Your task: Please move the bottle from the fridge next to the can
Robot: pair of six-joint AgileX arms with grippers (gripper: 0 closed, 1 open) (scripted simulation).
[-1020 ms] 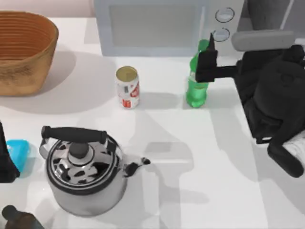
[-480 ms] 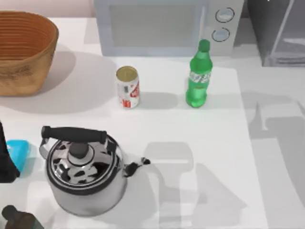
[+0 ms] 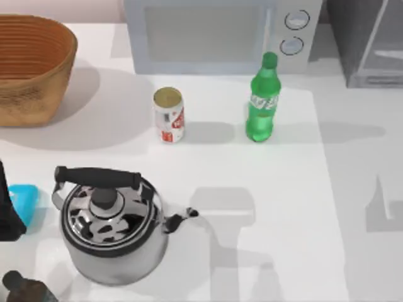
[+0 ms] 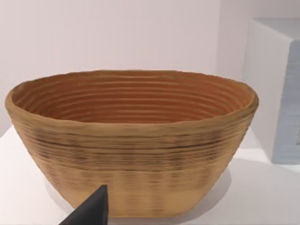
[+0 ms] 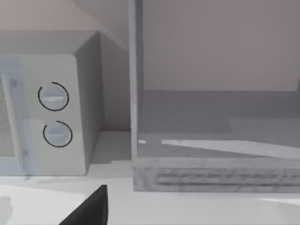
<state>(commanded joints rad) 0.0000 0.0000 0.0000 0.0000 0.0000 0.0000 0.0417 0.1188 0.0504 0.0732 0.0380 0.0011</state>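
The bottle (image 3: 262, 100) stands upright on the desk (image 3: 271, 207) in the upper centre-right of the top view, in front of the microwave (image 3: 214, 34), below its two round knobs. The can (image 3: 169, 114) stands upright to the bottle's left, near it but apart, with bare desk between them. The fridge (image 3: 368, 41) occupies the upper right corner of the top view; in the right wrist view its glassy framed door (image 5: 135, 93) appears to stand open, though this is not certain from that angle.

The kettle (image 3: 113, 226) sits in the lower left of the top view. The wicker basket (image 3: 31, 69) sits in the upper left. A blue object (image 3: 25, 200) lies at the left edge, and a dark brownish bottle (image 3: 22, 289) is in the lower left corner.

Left end effector (image 4: 89, 213): one dark fingertip is visible before the basket; whether it is spread or pressed together cannot be told. Right end effector (image 5: 91, 211): one dark fingertip is visible near the microwave and fridge; its state cannot be told.
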